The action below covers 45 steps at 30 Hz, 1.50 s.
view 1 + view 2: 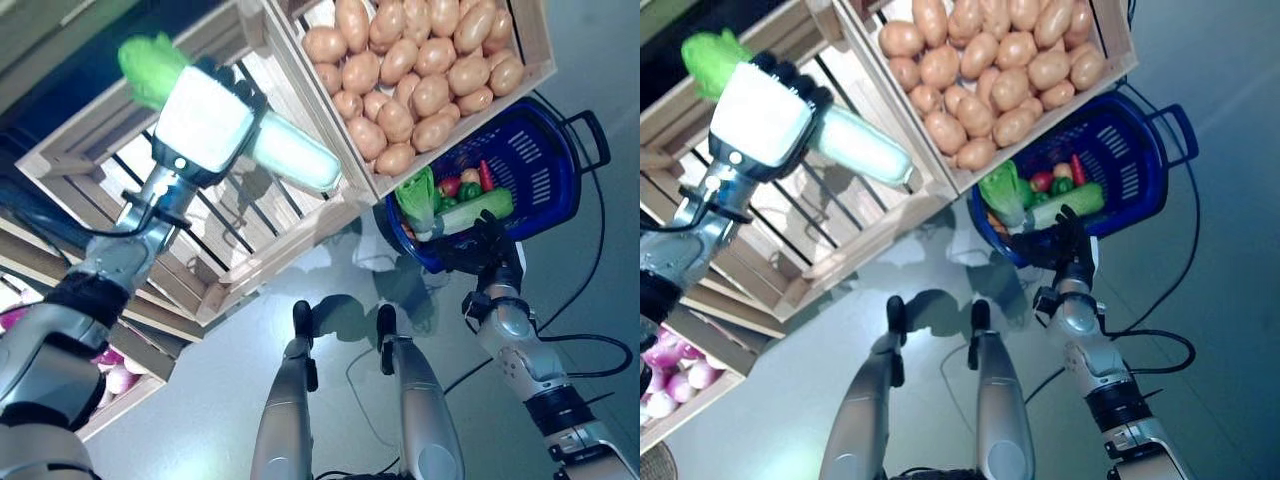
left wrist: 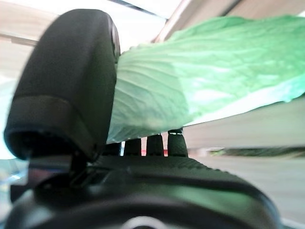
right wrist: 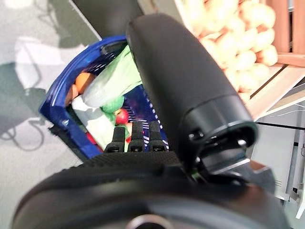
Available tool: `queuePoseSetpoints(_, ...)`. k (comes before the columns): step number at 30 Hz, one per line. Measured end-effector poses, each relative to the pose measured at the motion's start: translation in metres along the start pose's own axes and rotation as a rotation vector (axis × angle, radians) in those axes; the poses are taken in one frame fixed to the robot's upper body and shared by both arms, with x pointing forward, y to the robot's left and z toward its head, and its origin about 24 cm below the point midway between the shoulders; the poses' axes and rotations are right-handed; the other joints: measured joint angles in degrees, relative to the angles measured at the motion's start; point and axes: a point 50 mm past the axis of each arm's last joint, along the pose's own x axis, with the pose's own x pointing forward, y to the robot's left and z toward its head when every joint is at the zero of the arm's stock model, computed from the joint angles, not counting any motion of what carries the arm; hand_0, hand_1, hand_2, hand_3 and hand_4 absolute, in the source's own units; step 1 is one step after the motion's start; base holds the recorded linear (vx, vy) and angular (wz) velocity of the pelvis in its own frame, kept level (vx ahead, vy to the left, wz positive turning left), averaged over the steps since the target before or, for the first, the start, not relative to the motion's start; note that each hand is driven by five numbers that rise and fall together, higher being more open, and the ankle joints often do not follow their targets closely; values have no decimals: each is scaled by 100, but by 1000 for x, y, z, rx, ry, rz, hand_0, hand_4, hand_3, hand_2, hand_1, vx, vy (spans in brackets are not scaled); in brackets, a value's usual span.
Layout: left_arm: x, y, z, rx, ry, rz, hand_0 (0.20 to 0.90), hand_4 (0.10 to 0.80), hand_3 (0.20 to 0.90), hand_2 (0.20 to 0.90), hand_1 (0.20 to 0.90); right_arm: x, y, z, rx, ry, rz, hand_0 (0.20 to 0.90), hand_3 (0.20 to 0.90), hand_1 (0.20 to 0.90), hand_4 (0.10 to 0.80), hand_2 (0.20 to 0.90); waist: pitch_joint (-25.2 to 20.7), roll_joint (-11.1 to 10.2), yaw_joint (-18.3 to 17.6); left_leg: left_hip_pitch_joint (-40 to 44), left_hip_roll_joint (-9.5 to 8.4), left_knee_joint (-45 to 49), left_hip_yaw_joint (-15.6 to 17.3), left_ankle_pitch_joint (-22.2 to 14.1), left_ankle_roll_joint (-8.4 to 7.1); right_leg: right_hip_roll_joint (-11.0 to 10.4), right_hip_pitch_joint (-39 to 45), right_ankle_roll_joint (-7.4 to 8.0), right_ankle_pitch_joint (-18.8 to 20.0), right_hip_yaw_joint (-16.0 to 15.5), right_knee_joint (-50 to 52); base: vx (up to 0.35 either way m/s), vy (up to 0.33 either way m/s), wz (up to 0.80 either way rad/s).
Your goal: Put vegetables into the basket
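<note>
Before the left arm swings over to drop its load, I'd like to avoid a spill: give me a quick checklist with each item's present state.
1. Left hand closed on the long pale green cabbage: ok, thumb and fingers wrap it in the left wrist view.
2. Cabbage clear of the empty slatted wooden crate: ok, it is held above the slats.
3. Right hand gripping the blue plastic basket: not ok, fingers are open beside its rim.
4. Room left in the basket: cannot tell; another cabbage, red and green vegetables already lie inside.
5. Route past the wooden crate of brown potatoes: not ok, it stands between cabbage and basket.
</note>
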Motion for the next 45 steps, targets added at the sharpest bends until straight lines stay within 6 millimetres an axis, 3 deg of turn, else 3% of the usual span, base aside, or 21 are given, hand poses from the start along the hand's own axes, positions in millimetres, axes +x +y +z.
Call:
queuePoseSetpoints(1, -4, -2, 0, -36, 29, -3, 300, 400, 300, 300, 300, -1, -1, -2, -5, 3, -4, 900, 900, 900, 800, 900, 0, 0, 23, 78, -1, -33, -1, 3, 3, 0, 74, 1, 0, -2, -20, 93, -38, -4)
queuePoseSetpoints(3, -28, -12, 7, -278, 217, 12, 300, 400, 300, 300, 300, -5, -5, -9, -2, 15, -19, 900, 900, 900, 800, 900, 0, 1, 145, 465, -3, -201, -22, 3, 2, 11, 440, 11, -2, -9, -183, 123, -35, -8)
queuePoseSetpoints(7, -45, -13, 22, -531, 363, 53, 300, 400, 300, 300, 300, -9, -14, -13, 22, 26, -27, 900, 900, 900, 800, 900, -5, 2, 290, 797, -9, -461, -46, 91, 17, 10, 759, 51, 13, -58, -411, 130, -54, 3)
queuePoseSetpoints(10, -48, -17, 36, -674, 430, 45, 300, 400, 300, 300, 300, -11, -18, -16, 42, 29, -19, 900, 900, 900, 800, 900, -7, 1, 385, 937, -8, -595, -141, 145, 9, 14, 941, 62, 22, -136, -537, 92, -47, 12)
queuePoseSetpoints(15, -66, -29, 63, -886, 551, -30, 300, 400, 300, 300, 300, -15, -8, 2, 98, -74, 142, 900, 900, 900, 800, 900, -12, 3, 402, 1308, 19, -964, -133, 251, 41, 57, 1314, 112, 146, -152, -922, 53, -48, -3)
queuePoseSetpoints(20, -70, -36, 86, -1019, 559, -128, 300, 400, 300, 300, 300, -25, 10, 34, 201, -233, 377, 900, 900, 900, 800, 900, -15, -3, 389, 1640, 37, -1089, -149, 248, 45, 82, 1725, 139, 204, -216, -1187, 34, -45, 1)
queuePoseSetpoints(25, -71, -40, 106, -1114, 516, -225, 300, 400, 300, 300, 300, -33, 35, 46, 281, -270, 620, 900, 900, 900, 800, 900, -96, -1, 414, 1981, 58, -1206, -173, 235, 55, 96, 2133, 142, 231, -308, -1412, 19, -18, 4)
queuePoseSetpoints(34, -76, -44, 139, -1241, 371, -460, 300, 400, 300, 300, 300, -51, 69, 19, 252, -86, 870, 900, 900, 900, 800, 900, -605, 173, 601, 2185, 57, -1364, -314, 242, 66, 86, 2533, 188, 352, -446, -1828, 60, -1, 6)
queuePoseSetpoints(45, -96, -53, 150, -1364, 342, -723, 300, 400, 300, 300, 300, -50, 65, -6, 279, 124, 891, 900, 900, 900, 800, 900, -1370, 119, 687, 2688, 21, -1774, -341, 273, 116, 163, 3506, 282, 843, -518, -3196, 53, 0, 3)
